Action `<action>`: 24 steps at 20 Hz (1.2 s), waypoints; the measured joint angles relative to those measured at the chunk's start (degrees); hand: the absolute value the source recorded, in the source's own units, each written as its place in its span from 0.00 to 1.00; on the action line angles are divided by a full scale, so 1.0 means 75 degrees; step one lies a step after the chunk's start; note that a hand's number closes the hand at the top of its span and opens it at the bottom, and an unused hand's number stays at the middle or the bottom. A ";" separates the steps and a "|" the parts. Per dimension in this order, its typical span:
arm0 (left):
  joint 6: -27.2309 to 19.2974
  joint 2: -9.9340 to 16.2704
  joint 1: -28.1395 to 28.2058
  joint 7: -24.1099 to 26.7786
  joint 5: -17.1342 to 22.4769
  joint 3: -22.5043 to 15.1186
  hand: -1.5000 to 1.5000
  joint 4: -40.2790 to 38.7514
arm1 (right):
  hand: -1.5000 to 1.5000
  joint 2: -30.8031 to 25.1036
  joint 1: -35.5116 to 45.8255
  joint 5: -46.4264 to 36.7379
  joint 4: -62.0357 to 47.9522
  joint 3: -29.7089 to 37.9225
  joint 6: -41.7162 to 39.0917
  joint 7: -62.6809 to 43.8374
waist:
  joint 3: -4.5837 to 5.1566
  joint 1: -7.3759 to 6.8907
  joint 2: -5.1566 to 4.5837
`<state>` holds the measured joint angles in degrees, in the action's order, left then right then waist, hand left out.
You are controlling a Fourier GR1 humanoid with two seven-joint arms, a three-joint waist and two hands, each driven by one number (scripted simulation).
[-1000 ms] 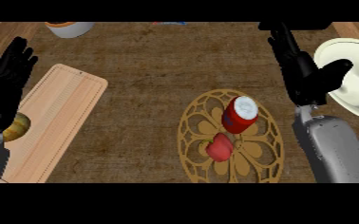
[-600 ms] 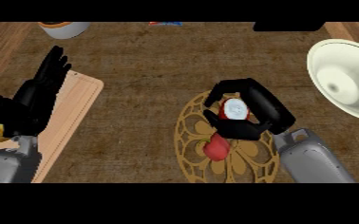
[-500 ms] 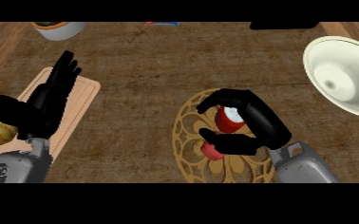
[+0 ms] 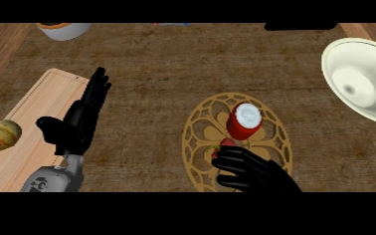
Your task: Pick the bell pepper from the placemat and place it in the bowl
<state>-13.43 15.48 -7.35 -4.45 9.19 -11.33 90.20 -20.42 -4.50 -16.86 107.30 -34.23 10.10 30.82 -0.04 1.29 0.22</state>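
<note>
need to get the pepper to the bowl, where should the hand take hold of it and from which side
Grip the bell pepper round its body from the near side, where the right hand already is. The red can stands against its far side on the placemat, blocking that approach.

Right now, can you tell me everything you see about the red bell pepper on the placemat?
Only a small part of the bell pepper shows: a red, smooth-looking bit with a hint of green at its left. It lies on the round tan openwork placemat, just below the red can that stands there. The right robot hand covers the pepper's lower side, its black fingers curled over it. Its full shape and pose cannot be told.
</note>
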 measured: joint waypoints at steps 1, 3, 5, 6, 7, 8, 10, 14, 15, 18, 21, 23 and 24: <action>0.0004 -0.0043 -0.0024 0.0088 -0.0053 0.0000 0.50 -0.0091 | 0.00 -0.0151 -0.0139 -0.0119 0.0293 0.0088 0.0051 -0.0090 | 0.0002 -0.0009 -0.0002; 0.0051 -0.0095 0.0002 0.0173 -0.0075 -0.0005 0.50 -0.0170 | 0.00 -0.0366 -0.0356 -0.0490 0.0934 0.0197 0.0175 -0.0622 | 0.0007 -0.0016 0.0000; 0.0006 -0.0208 -0.0062 0.0179 -0.0158 -0.0039 0.50 -0.0250 | 0.00 -0.0544 -0.0601 -0.0946 0.1483 0.0188 0.0230 -0.1182 | 0.0010 -0.0026 -0.0001; 0.0006 -0.0239 -0.0168 0.0114 -0.0180 -0.0024 0.50 -0.0297 | 0.00 -0.0605 -0.0627 -0.1078 0.1773 0.0227 0.0149 -0.1554 | 0.0011 -0.0038 -0.0004; 0.0025 -0.0263 -0.0215 0.0062 -0.0193 -0.0027 0.50 -0.0290 | 0.00 -0.0638 -0.0636 -0.1247 0.2047 0.0198 0.0041 -0.1957 | 0.0011 -0.0054 -0.0005; 0.0052 -0.0237 -0.0184 -0.0004 -0.0192 -0.0010 0.50 -0.0193 | 0.00 -0.0711 -0.0708 -0.1415 0.2328 0.0152 -0.0075 -0.2312 | 0.0012 -0.0070 -0.0004; 0.0119 -0.0234 -0.0212 -0.0016 -0.0196 0.0039 0.50 -0.0212 | 0.00 -0.0673 -0.0640 -0.1712 0.2439 0.0046 -0.0315 -0.2977 | 0.0013 -0.0101 -0.0010; 0.0082 -0.0358 -0.0193 0.0006 -0.0322 -0.0009 0.50 -0.0224 | 0.00 -0.0529 -0.0279 -0.2230 0.2575 -0.0121 -0.0959 -0.4466 | 0.0015 -0.0154 -0.0019; 0.0110 -0.0393 -0.0221 0.0144 -0.0339 0.0022 0.50 -0.0370 | 0.00 -0.0571 -0.0289 -0.2288 0.2618 -0.0125 -0.1121 -0.4713 | 0.0015 -0.0146 -0.0024; 0.0210 -0.0423 -0.0270 0.0150 -0.0342 0.0050 0.50 -0.0391 | 0.00 -0.0429 0.0079 -0.2466 0.2536 -0.0169 -0.1718 -0.5629 | 0.0015 -0.0171 -0.0027; 0.0212 -0.0496 -0.0296 0.0136 -0.0415 0.0089 0.50 -0.0432 | 0.00 -0.0298 0.0245 -0.2670 0.2270 -0.0249 -0.2114 -0.6137 | 0.0012 -0.0176 -0.0028; 0.0261 -0.0555 -0.0296 0.0136 -0.0479 0.0118 0.50 -0.0455 | 0.00 -0.0029 0.0521 -0.2712 0.2083 -0.0230 -0.2436 -0.6465 | 0.0009 -0.0180 -0.0029; 0.0210 -0.0603 -0.0277 0.0076 -0.0555 0.0105 0.50 -0.0379 | 0.00 0.0005 0.0590 -0.2672 0.1942 -0.0119 -0.2547 -0.6450 | 0.0009 -0.0183 -0.0029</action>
<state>-11.85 10.95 -9.42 -3.88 5.02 -10.55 87.36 -20.38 -0.07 -36.91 121.86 -35.12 -9.00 -17.55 0.03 -0.08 0.01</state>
